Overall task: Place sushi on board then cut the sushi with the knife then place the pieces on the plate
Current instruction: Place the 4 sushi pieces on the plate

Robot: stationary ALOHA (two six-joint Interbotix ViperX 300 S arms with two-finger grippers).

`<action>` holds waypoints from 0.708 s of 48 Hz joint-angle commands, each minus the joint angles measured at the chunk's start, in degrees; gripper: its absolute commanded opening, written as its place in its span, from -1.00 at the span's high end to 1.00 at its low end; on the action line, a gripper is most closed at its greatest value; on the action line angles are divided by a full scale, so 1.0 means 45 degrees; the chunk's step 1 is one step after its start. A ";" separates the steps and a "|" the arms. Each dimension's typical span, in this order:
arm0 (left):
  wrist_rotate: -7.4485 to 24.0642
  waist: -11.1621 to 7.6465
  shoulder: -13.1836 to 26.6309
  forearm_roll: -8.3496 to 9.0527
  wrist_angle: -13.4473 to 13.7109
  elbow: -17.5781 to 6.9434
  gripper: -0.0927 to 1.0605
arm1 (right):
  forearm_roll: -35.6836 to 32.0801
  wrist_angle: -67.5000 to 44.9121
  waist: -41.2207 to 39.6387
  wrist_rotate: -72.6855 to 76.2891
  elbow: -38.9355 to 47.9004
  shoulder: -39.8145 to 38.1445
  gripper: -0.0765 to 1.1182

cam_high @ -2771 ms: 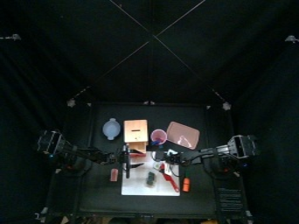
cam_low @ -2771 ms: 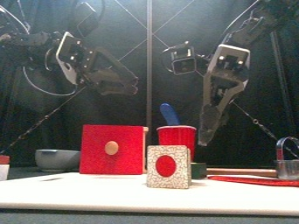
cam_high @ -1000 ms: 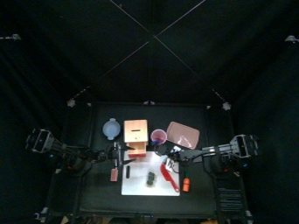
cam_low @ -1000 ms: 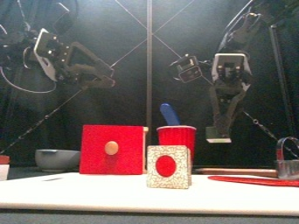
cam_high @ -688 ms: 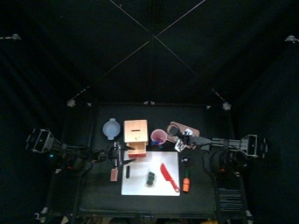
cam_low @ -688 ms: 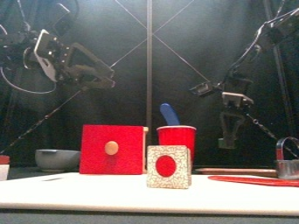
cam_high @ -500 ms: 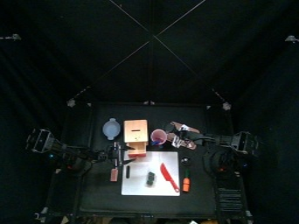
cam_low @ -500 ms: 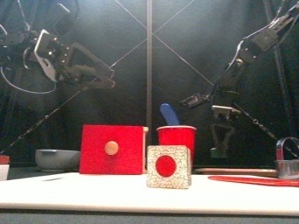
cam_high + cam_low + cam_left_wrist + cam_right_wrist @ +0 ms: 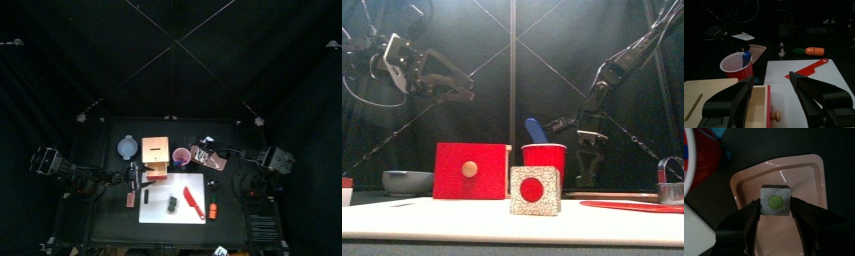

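Table [image 9: 112,226] with board [image 9: 156,211], tray [image 9: 811,174], box [image 9: 155,149], bowl [image 9: 127,147]

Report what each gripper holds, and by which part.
Right gripper clamps a sushi piece by its side faces, over the pink tray. Left gripper is open, holding nothing.

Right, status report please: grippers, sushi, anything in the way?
Left gripper open, high near wooden box. Right gripper shut on sushi piece over pink tray. Nothing in the way.
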 commanded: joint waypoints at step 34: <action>0.0000 0.0195 -0.0020 0.0000 -0.0117 -0.0313 -0.77 | 0.0254 -0.0391 0.0625 -0.0098 -0.0078 -0.0410 -0.60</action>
